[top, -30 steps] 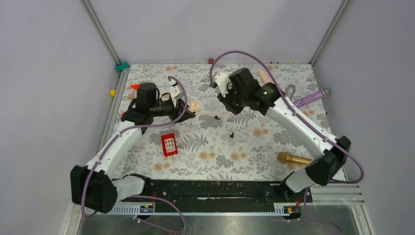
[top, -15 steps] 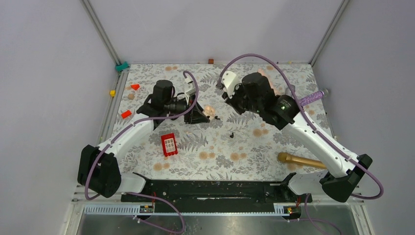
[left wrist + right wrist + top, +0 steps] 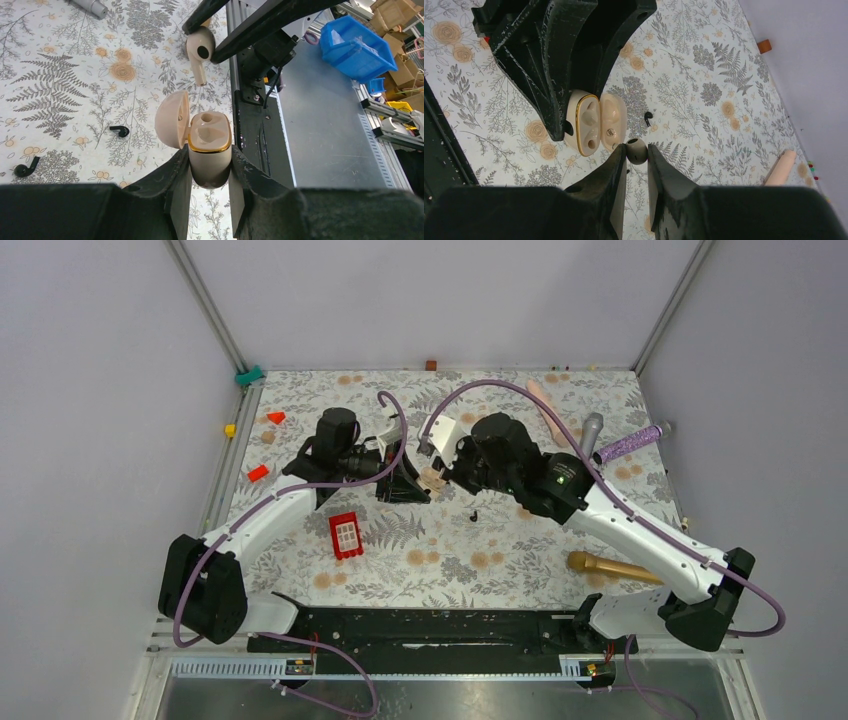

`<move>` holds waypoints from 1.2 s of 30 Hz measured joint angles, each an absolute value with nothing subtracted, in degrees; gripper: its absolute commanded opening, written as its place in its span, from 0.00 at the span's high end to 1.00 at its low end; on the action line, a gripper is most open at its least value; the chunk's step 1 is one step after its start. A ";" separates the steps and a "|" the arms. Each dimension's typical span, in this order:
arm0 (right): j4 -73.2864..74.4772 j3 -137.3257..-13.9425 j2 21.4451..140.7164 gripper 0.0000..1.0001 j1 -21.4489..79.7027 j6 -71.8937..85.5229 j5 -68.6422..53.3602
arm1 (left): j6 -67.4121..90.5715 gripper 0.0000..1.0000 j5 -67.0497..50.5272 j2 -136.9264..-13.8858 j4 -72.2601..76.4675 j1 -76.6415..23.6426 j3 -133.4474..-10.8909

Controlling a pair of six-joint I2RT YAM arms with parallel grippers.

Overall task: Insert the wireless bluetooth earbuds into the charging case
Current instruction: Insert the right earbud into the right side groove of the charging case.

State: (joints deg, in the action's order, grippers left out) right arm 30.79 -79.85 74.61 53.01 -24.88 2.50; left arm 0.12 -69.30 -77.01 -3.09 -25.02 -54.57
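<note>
My left gripper [image 3: 210, 156] is shut on the body of a beige charging case [image 3: 210, 145] with a gold rim. Its lid [image 3: 172, 120] hangs open to the left and both wells look empty. My right gripper [image 3: 637, 153] is shut on a beige earbud [image 3: 637, 150] and holds it just off the open case [image 3: 586, 125]. In the left wrist view that earbud [image 3: 198, 52] hangs stem down, beyond the case. Two tiny black earbuds [image 3: 120, 131] [image 3: 25, 169] lie on the floral cloth. From above, both grippers meet at the case [image 3: 432, 480].
A red block [image 3: 345, 535] lies near the left arm. A gold rod [image 3: 605, 565], a purple glitter stick [image 3: 630, 445], a grey piece [image 3: 592, 428] and a pink stick [image 3: 545, 400] lie on the right. Small red pieces [image 3: 258, 473] lie at the left edge.
The right arm has swung left and brought the earbud up to the case. The left arm moved right with the case a second ago and has since stayed almost still.
</note>
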 measured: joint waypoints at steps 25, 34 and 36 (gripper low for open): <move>29.23 -76.93 74.48 0.86 55.61 -26.13 2.57 | 2.70 1.00 -70.52 -77.01 -0.19 -25.08 -54.26; 29.21 -76.84 74.54 0.86 55.81 -25.28 3.46 | 3.27 1.00 -70.30 -76.97 0.67 -25.06 -53.74; 29.21 -76.84 74.74 0.84 55.83 -24.77 3.46 | 3.62 1.00 -70.26 -76.93 1.39 -24.88 -53.45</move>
